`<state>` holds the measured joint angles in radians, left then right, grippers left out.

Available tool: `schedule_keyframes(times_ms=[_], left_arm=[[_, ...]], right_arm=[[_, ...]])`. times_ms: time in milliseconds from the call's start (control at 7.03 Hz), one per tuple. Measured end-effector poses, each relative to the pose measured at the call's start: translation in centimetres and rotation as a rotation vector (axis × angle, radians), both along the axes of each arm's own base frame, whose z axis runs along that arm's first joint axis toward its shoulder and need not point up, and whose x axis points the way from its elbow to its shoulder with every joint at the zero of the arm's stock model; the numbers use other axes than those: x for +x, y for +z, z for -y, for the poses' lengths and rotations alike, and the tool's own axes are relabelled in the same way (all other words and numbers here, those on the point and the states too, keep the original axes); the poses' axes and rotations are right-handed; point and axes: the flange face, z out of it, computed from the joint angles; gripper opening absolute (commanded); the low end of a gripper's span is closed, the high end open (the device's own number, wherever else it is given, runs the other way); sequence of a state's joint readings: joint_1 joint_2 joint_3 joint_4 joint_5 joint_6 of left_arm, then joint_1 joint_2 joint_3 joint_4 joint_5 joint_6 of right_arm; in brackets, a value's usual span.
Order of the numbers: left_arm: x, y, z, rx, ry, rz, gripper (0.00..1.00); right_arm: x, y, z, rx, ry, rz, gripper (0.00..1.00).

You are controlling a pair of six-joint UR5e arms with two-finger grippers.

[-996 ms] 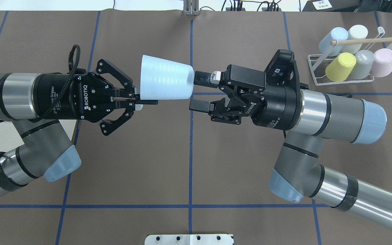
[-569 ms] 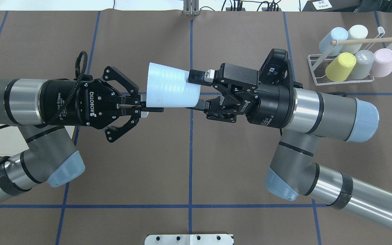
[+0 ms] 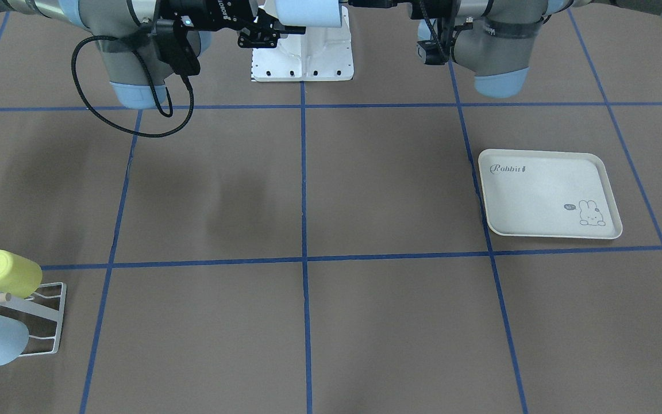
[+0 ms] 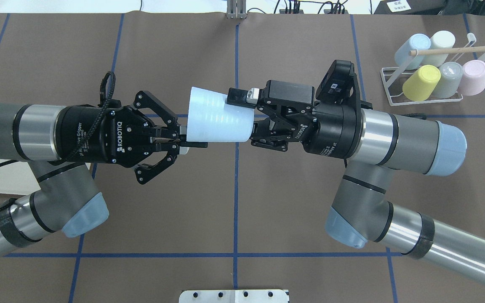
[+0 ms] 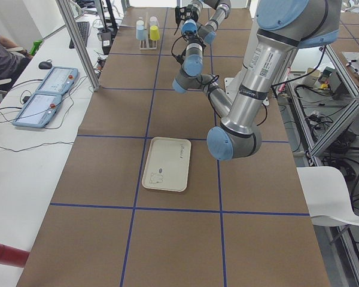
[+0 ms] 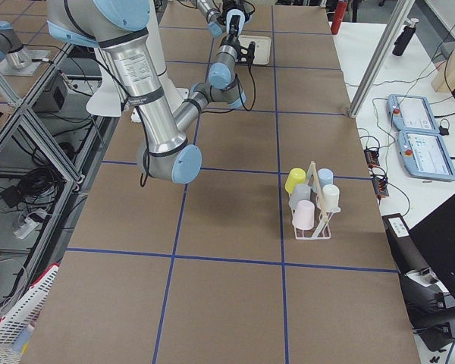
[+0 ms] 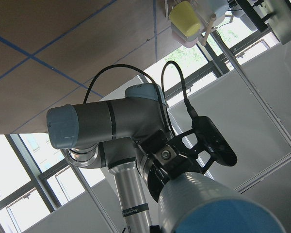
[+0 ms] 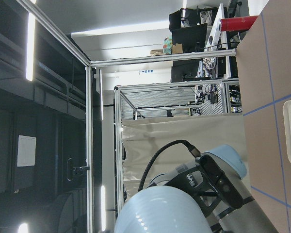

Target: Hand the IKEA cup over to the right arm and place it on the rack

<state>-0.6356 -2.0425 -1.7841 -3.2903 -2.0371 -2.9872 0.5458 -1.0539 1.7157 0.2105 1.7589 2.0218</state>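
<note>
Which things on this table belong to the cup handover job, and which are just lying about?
In the job: light blue cup, left gripper holding its rim, right gripper around its base, white wire rack.
Lying about: cream rabbit tray, five cups already on the rack.

The counter (image 4: 162, 210) is a brown sheet divided into large squares by blue tape lines (image 4: 235, 189). Well out past the right end effector (image 4: 242, 115), toward the far right corner, stands a white wire rack (image 4: 385, 88) with a wooden dowel (image 4: 453, 50), carrying five pastel cups (image 4: 425, 80). Behind the left end effector (image 4: 185, 142), partly under its arm, lies a cream tray (image 3: 538, 190) printed with a rabbit. On the robot's side of both end effectors, at the counter's edge, sits a white bolted plate (image 4: 234, 296).
</note>
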Motion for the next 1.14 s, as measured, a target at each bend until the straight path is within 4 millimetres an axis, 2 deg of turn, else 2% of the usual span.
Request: schedule_keyframes(times_ms=[142, 285, 569, 711, 996, 1138], left_arm=[[0.1, -0.1, 0.0, 0.003, 0.000, -0.001, 0.99], [0.2, -0.2, 0.1, 0.004, -0.002, -0.002, 1.00], [-0.3, -0.3, 0.2, 0.012, -0.014, -0.005, 1.00], [-1.6, 0.1, 1.1, 0.023, -0.047, 0.005, 1.00], [-5.7, 3.6, 4.3, 0.082, -0.164, 0.106, 1.00], [-7.0, 5.5, 5.6, 0.126, -0.220, 0.187, 1.00]], right_arm=[[-0.1, 0.0, -0.1, 0.000, -0.003, 0.001, 0.23], [-0.1, 0.0, -0.3, 0.004, -0.007, 0.002, 0.11], [0.0, 0.2, -0.3, 0.002, -0.006, 0.001, 0.10], [0.2, 0.3, -0.2, 0.002, -0.004, 0.000, 0.10], [1.2, 1.2, 0.8, -0.009, 0.027, -0.019, 0.08], [1.9, 3.1, 3.0, -0.012, 0.077, -0.082, 0.07]])
